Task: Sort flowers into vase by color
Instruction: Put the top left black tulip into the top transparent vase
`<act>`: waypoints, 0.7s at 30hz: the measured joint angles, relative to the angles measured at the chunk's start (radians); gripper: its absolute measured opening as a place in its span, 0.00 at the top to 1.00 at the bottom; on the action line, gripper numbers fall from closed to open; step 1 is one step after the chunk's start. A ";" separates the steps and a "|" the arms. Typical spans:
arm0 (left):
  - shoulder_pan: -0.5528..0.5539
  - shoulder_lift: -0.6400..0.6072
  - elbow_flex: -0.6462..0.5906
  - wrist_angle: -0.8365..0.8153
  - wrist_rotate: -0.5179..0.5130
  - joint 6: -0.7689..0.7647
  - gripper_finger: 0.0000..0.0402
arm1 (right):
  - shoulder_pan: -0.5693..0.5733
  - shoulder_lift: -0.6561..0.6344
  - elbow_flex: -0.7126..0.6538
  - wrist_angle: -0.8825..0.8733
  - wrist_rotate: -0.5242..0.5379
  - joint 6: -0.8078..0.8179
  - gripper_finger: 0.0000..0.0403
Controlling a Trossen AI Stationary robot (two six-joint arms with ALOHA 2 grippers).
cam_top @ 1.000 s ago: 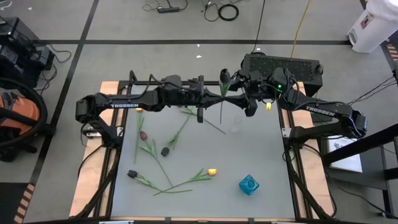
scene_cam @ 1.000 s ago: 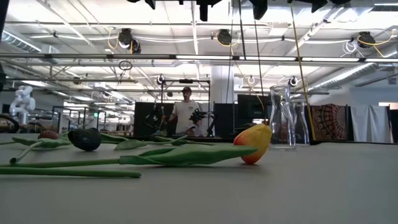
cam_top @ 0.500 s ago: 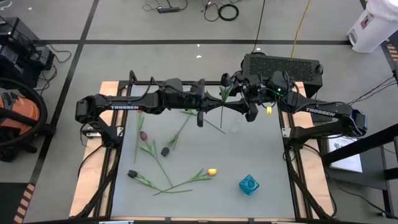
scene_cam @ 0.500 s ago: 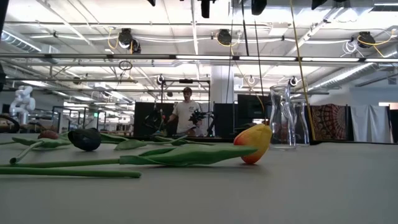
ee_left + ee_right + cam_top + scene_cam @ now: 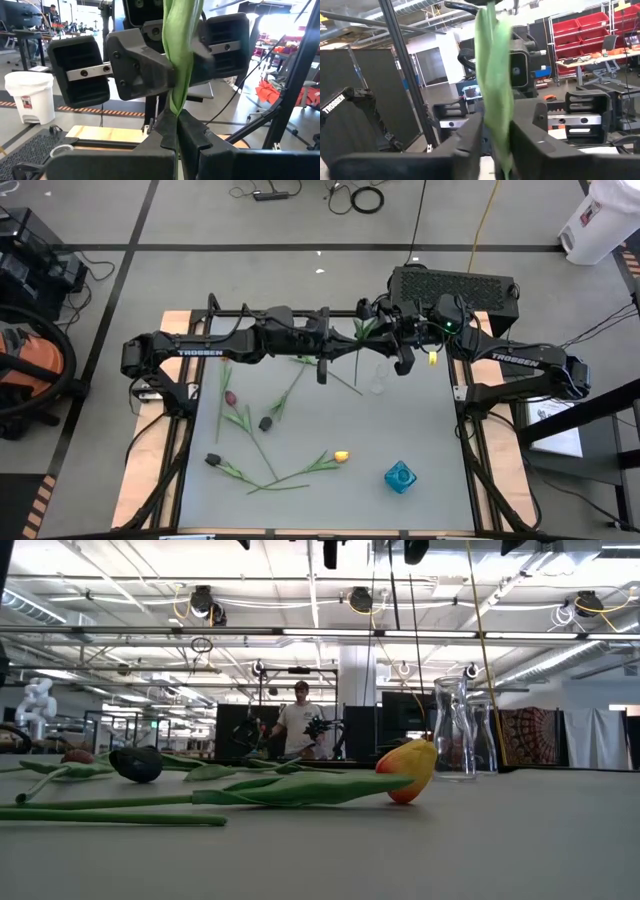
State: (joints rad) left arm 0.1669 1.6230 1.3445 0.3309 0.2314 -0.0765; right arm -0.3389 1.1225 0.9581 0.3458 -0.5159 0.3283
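Looking down at the table (image 5: 420,430), I see both arms meeting above its far edge, with one tulip (image 5: 362,332) held upright between them. My left gripper (image 5: 345,345) is fully closed on the stem low down; in the left wrist view its fingers (image 5: 192,135) pinch the green leaf (image 5: 180,55) tight. My right gripper (image 5: 385,340) faces it from the other side, and in the right wrist view its fingers (image 5: 470,137) stand on either side of the same leaf (image 5: 492,85), narrowed around it with the leaf between them. I cannot tell whether they press it yet. The bud of this tulip is hidden among the arms.

Just beside the grippers, near the far right part of the table, stands a clear glass vase (image 5: 379,379); in the low view the vase (image 5: 454,730) looks empty. A second container, the blue vase (image 5: 400,476), sits near the front right corner, and I see no flower in it.

The rest of the flowers lie flat on the table's left half. A red tulip (image 5: 231,397) lies near the left edge, a dark tulip (image 5: 265,423) just right of it, another dark one (image 5: 213,460) towards the front left, and a yellow tulip (image 5: 341,455) near the front middle, its stem crossing others. In the low view the yellow tulip (image 5: 410,770) lies closest to the camera.

A person (image 5: 298,725) stands in the room behind the table.
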 joint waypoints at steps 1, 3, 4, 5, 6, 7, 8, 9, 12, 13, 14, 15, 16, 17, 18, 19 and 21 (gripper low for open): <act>0.000 0.000 0.000 0.000 0.000 0.000 1.00 | 0.000 0.000 0.000 0.000 0.000 0.000 0.86; -0.001 0.000 0.000 0.000 0.001 0.001 1.00 | 0.000 0.000 0.000 0.000 0.001 0.000 0.93; -0.001 0.000 0.000 0.000 0.001 0.000 1.00 | -0.001 0.000 0.000 0.000 0.001 -0.002 0.96; -0.001 0.000 0.000 0.000 0.001 0.000 1.00 | -0.001 0.000 0.000 0.000 0.000 -0.008 0.98; -0.001 -0.001 0.000 0.000 0.002 0.000 1.00 | -0.001 0.000 0.000 0.000 0.000 -0.014 0.98; -0.001 -0.001 0.000 0.000 0.001 -0.001 0.99 | -0.001 0.000 0.000 0.000 0.000 -0.019 0.98; -0.001 -0.001 0.000 0.000 -0.001 -0.015 0.99 | -0.001 0.000 0.000 0.000 0.000 -0.025 0.98; -0.001 -0.001 0.000 0.000 -0.012 -0.034 0.97 | -0.001 0.000 0.000 0.000 0.001 -0.027 0.99; -0.002 -0.001 0.000 -0.004 -0.040 -0.073 0.92 | -0.003 0.000 0.000 0.000 0.001 -0.027 0.99; -0.002 -0.001 0.000 -0.005 -0.045 -0.073 0.90 | -0.004 0.000 0.000 0.000 0.001 -0.027 0.99; -0.002 -0.001 0.000 -0.005 -0.053 -0.073 0.88 | -0.007 0.000 0.000 0.000 0.001 -0.028 0.99; -0.002 -0.001 0.000 -0.005 -0.062 -0.074 0.86 | -0.009 0.000 0.000 0.000 -0.001 -0.028 0.99; -0.002 -0.001 0.000 -0.006 -0.070 -0.075 0.84 | -0.010 0.000 0.000 0.000 -0.001 -0.028 0.99; -0.001 -0.001 0.000 -0.006 -0.074 -0.076 0.82 | -0.013 0.000 0.000 0.000 -0.001 -0.028 1.00; -0.001 -0.001 0.000 -0.006 -0.075 -0.076 0.81 | -0.017 -0.001 0.000 0.000 -0.005 -0.028 1.00; -0.001 -0.003 0.000 -0.007 -0.077 -0.076 0.79 | -0.022 -0.004 0.000 -0.001 -0.008 -0.027 1.00; 0.000 -0.014 0.000 -0.012 -0.083 -0.076 0.77 | -0.031 -0.015 0.000 -0.002 -0.012 -0.027 1.00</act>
State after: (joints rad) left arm 0.1669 1.6090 1.3445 0.3192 0.1486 -0.1523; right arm -0.3699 1.1071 0.9577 0.3435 -0.5278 0.3014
